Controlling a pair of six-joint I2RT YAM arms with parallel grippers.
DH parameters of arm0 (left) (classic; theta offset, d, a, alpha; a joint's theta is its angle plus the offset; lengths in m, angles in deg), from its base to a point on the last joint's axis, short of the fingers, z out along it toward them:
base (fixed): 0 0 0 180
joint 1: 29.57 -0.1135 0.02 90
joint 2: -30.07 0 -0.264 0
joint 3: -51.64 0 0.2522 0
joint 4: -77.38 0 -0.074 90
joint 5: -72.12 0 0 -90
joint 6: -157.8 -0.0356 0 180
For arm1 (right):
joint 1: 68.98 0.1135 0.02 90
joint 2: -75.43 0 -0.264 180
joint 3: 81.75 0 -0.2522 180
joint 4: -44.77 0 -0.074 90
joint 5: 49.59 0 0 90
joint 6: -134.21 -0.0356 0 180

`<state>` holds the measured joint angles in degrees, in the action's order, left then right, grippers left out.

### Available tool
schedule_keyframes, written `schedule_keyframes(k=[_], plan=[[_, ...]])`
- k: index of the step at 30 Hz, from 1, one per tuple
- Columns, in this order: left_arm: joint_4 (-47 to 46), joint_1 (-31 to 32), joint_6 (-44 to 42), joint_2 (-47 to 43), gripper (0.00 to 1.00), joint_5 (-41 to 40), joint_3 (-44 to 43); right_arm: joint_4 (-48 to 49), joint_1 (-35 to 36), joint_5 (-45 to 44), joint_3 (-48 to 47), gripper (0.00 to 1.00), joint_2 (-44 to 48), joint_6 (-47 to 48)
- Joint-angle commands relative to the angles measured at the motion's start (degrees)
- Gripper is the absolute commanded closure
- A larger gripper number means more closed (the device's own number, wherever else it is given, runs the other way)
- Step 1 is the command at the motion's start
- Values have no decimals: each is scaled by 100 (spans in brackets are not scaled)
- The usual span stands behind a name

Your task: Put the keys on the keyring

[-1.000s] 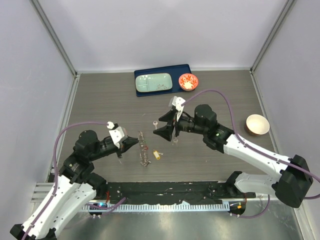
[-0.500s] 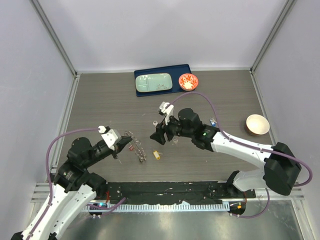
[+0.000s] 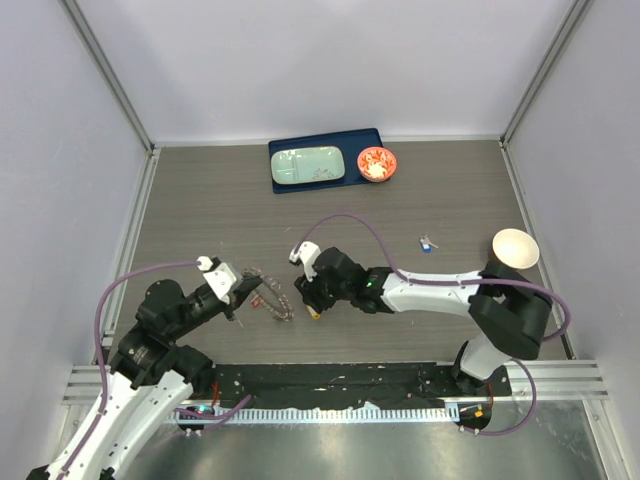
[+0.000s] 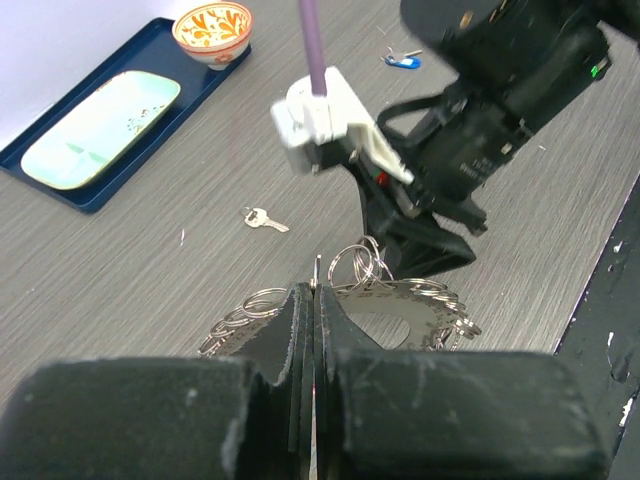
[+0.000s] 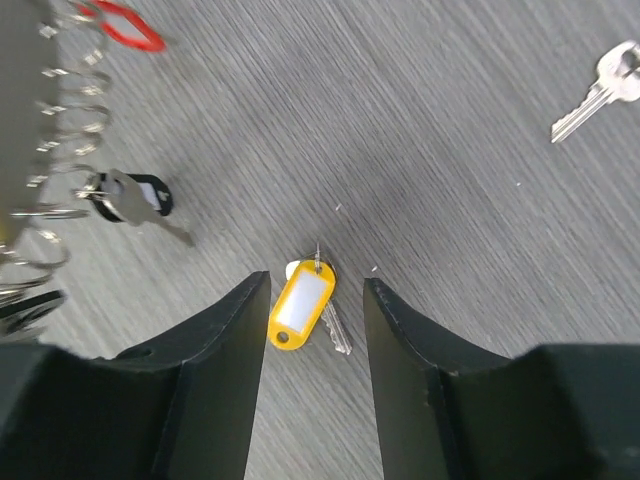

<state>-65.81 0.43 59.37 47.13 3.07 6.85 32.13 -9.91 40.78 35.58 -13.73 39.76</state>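
Straddling the yellow key (image 5: 300, 305), right tool (image 5: 315, 290) gapes; left tool (image 4: 313, 300) pinches the half-hidden keyring (image 4: 425, 300).

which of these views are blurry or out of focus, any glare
Right wrist: yellow-tagged key sharp at centre, keyring smeared at the left edge. Left wrist: the fingers of the left end effector loom soft and dark up close, tray behind clearer. Top external: even light, dull sheen on the bottom metal strip.
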Motion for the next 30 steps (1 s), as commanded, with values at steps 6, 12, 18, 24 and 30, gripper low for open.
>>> schedule_keyframes(k=[6,12,18,24,30], plan=[[-459,15,-71,-115,100,6,-9,159,96,-572,-313,58,-567,-162],[-459,15,-80,-80,100,58,-17,405,105,-397,-295,63,-646,-118],[-468,15,-72,-54,100,67,-9,397,114,-274,-357,63,-725,-118],[-494,15,-54,-19,100,111,-9,389,122,-229,-392,63,-857,-170],[-494,15,-45,-18,100,137,0,397,158,-282,-427,71,-962,-135]])
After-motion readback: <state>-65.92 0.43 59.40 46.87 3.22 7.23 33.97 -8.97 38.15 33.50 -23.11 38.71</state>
